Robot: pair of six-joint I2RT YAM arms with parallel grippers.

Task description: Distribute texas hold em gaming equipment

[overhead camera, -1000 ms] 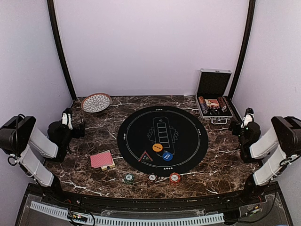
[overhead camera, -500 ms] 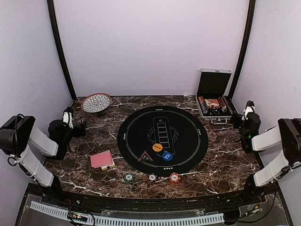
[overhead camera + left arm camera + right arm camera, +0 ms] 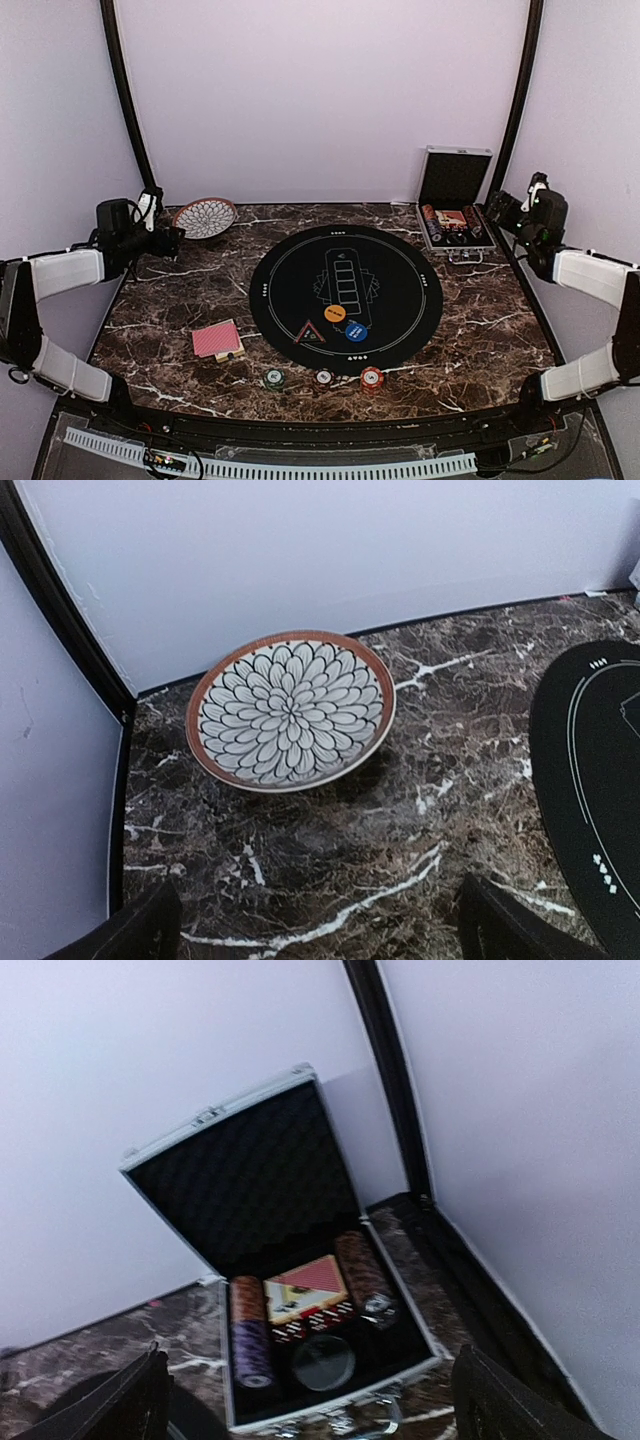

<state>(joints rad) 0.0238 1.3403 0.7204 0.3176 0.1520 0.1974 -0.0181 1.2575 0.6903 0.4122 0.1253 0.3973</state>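
A red-backed deck of playing cards (image 3: 217, 340) lies on the marble at the front left. Green (image 3: 273, 378), white (image 3: 324, 377) and red (image 3: 371, 378) chip stacks stand along the front edge. An orange chip (image 3: 335, 312) and a blue chip (image 3: 357, 331) rest on the round black mat (image 3: 400, 290). More chips (image 3: 250, 1345) and a card pack (image 3: 310, 1288) fill the open silver case (image 3: 455, 225). My left gripper (image 3: 168, 241) hangs open beside the patterned bowl (image 3: 204, 217), holding nothing. My right gripper (image 3: 498, 209) hovers open just right of the case.
The left wrist view looks down on the bowl (image 3: 290, 710), with the mat's edge (image 3: 590, 780) at the right. The case lid (image 3: 240, 1175) stands upright against the back wall. A black corner post (image 3: 385, 1070) rises right of the case. A red triangle marker (image 3: 309, 332) lies on the mat.
Both arms have risen from their folded pose and stretched toward the back. The left gripper moved up next to the bowl, the right one up beside the case. Both stayed open.
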